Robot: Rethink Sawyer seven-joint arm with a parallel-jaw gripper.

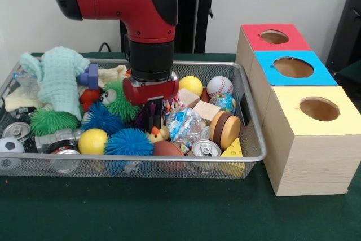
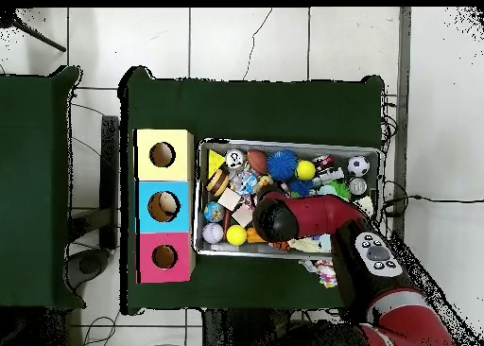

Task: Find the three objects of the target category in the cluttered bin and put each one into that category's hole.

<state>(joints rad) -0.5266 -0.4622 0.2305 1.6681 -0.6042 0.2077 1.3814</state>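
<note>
Hanging low inside the wire mesh bin [image 1: 248, 111], the gripper [image 1: 153, 118] has its dark fingers close together, just above a small yellow duck [image 1: 158, 134] among the clutter. Red-topped box's hole [image 1: 274, 37] stands well apart.

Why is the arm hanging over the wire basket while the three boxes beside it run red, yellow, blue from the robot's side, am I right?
Not quite: the front view shows red, then blue, then yellow. The arm does hang over the wire basket.

Silver wire-mesh bin [image 1: 246, 86] (thick metal rim), pale matt wooden boxes [image 1: 307, 165].
</note>
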